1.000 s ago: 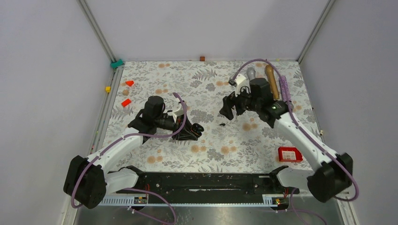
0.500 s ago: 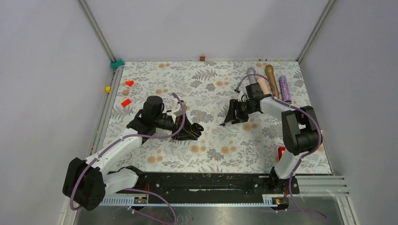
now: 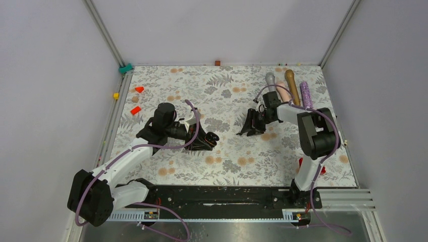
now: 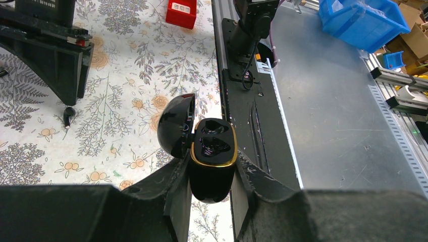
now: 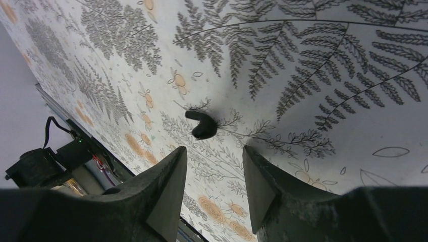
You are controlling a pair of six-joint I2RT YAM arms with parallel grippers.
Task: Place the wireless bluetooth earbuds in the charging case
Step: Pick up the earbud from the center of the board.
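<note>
The right gripper (image 5: 214, 154) looks down at a slant on the floral tabletop (image 5: 313, 65). Its two dark fingers (image 5: 164, 194) stand apart at the bottom of the view, with nothing between them. A single small black earbud (image 5: 202, 124) lies on the tabletop just beyond the gap, touching neither finger. At the lower left, past the tabletop's edge, sits dark hardware (image 5: 40, 164) with a thin black cable (image 5: 53, 126).
</note>
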